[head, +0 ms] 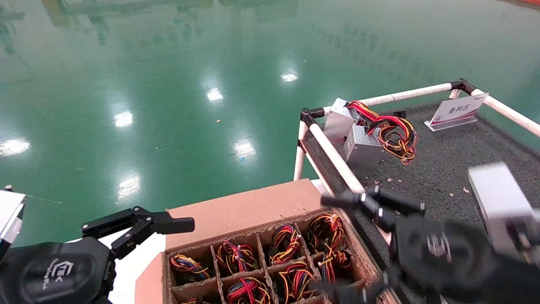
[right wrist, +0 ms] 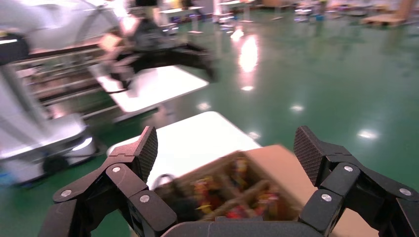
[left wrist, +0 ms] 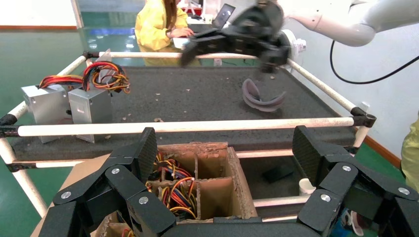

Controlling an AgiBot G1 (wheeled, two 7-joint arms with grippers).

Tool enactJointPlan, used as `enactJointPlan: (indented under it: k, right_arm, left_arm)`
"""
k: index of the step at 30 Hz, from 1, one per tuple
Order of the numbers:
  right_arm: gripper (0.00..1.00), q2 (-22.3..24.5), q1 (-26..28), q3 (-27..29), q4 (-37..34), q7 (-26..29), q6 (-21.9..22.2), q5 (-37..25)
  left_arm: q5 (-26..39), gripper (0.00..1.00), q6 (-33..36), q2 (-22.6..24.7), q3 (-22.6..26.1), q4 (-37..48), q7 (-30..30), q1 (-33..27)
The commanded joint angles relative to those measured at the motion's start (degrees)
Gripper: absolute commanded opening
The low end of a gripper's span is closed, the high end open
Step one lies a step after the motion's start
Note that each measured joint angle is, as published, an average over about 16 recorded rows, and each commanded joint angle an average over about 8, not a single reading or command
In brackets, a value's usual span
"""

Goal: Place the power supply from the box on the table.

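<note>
PROGRESS: two power supplies already stand on the desk by its far-left corner; box cells hold more wire bundles, none lifted | RIGHT TOOL: spread wide, empty, above the box's desk-side edge | LEFT TOOL: spread wide, empty, beside the box's left.

The box is brown cardboard. Silver power supplies trail red, yellow, black wires. The counter is dark speckled grey
</note>
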Motion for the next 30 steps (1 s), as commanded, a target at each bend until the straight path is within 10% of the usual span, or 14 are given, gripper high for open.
enactJointPlan:
  k: [1, 30]
  right_arm:
    - [1.00, 0.88, -1.54, 0.32, 2.50, 0.46, -1.19, 0.81]
    - [1.00, 1.33, -2.30, 0.52, 3.65, 0.69, -1.75, 1.27]
  left_arm:
    - [0.00, 1.00, 0.00, 0.00, 0.00, 0.00, 0.00, 0.00]
    - [-0.01, 1.00, -0.01, 0.00, 0.00, 0.01, 0.00, 0.01]
